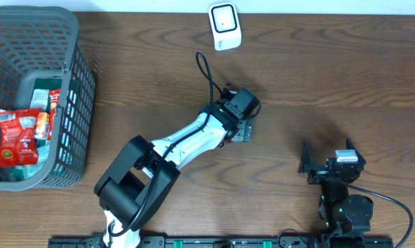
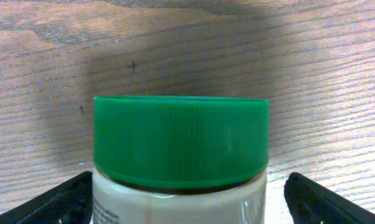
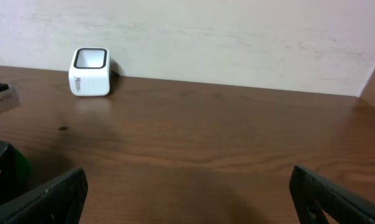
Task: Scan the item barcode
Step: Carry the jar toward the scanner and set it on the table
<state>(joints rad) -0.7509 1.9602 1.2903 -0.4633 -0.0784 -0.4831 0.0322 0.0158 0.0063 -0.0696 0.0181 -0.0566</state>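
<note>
Dark wood table (image 1: 331, 83), pale wall (image 3: 237, 37) behind it. Grey plastic basket (image 1: 76, 76) sits at the far left edge with red snack packets (image 1: 18, 134) inside. White scanner (image 1: 225, 26) stands at the back edge near the middle, its window facing up. It also shows far off at upper left in the right wrist view.

Left arm reaches out to the table centre, with a black cable (image 1: 206, 69) looping off behind the wrist. Left gripper (image 1: 240, 131) points down over the jar (image 2: 178, 202), which lies on its side on the table between the jaws. From overhead the jar is mostly hidden under the gripper. Green ribbed lid (image 2: 180, 140) is on, with a pale body below it; print on the lower left of the body is too small to read. Jaws are spread, one black finger (image 2: 56, 202) on each side of the jar. There is a clear gap on the right side; on the left side the finger is just beside the glass and contact can't be told. Not pinching it.

Jar is well apart from the scanner, toward the front of the table.

Right gripper (image 1: 329, 160) is parked at front right near the table edge, well apart from the jar. Its fingers (image 3: 50, 196) are spread wide with nothing between them, facing the wall.
</note>
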